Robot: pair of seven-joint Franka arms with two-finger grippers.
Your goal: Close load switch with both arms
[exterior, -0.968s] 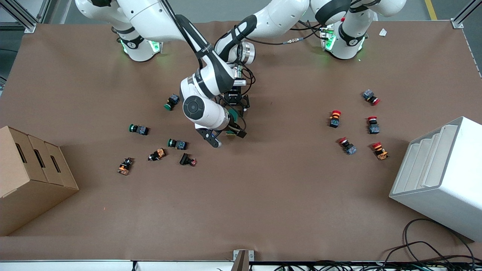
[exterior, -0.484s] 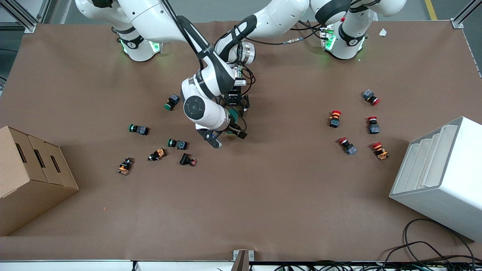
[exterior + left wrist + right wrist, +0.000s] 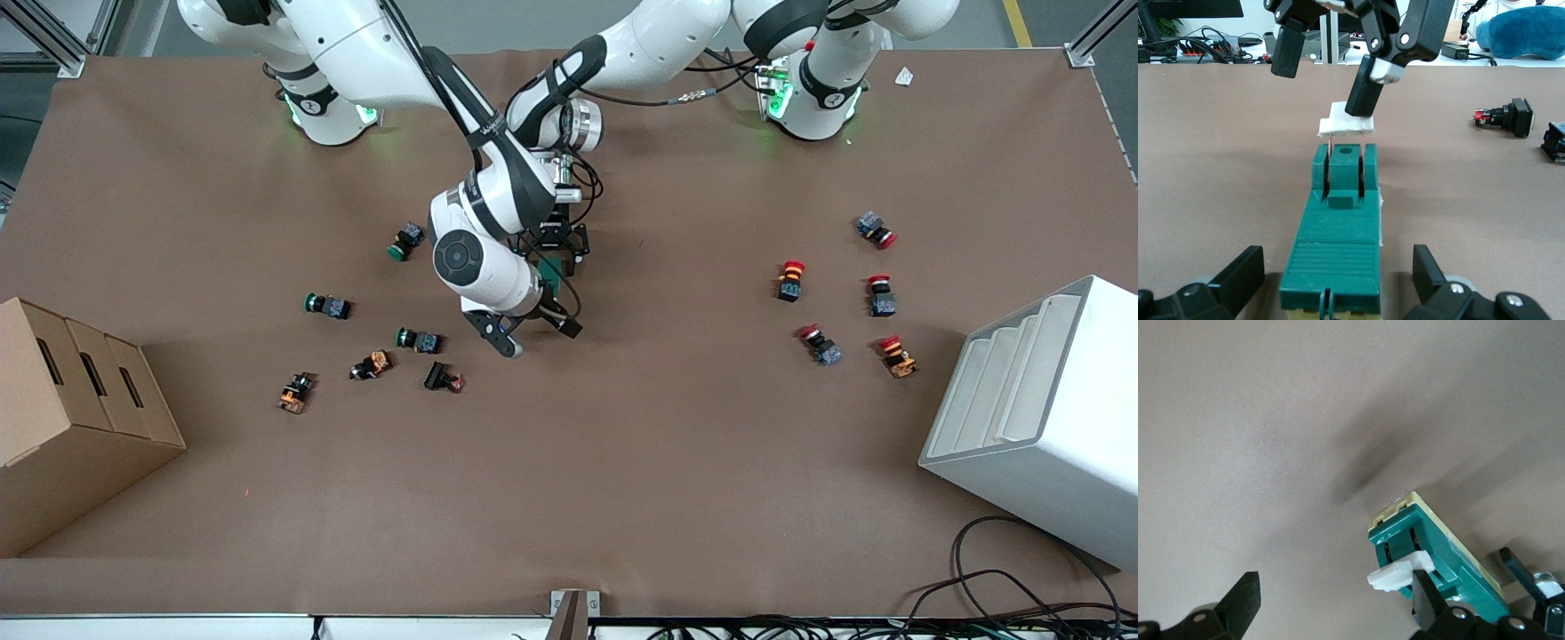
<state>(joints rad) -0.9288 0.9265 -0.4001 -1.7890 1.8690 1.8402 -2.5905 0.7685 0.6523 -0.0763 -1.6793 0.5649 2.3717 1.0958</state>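
Load switch: small dark green oblong plastic block, the load switch point(image 3: 1338, 250), with a white lever point(image 3: 1346, 124) raised at one end; it lies on the brown table point(image 3: 622, 462) near the middle, nearer the robots' bases than the front camera.
Left gripper point(image 3: 1338, 277): wide open, fingers either side of the block, apart from it.
Right gripper point(image 3: 1326, 70): open wide; one finger point(image 3: 1365, 93) touches the lever.
Handling, judged: light, rigid, likely to slide; brace the block's long sides, press the lever tip.

Two white arms point(image 3: 373, 53) have black bands at the joints, black cables point(image 3: 702, 84), green-lit bases point(image 3: 805, 102) and black grippers.
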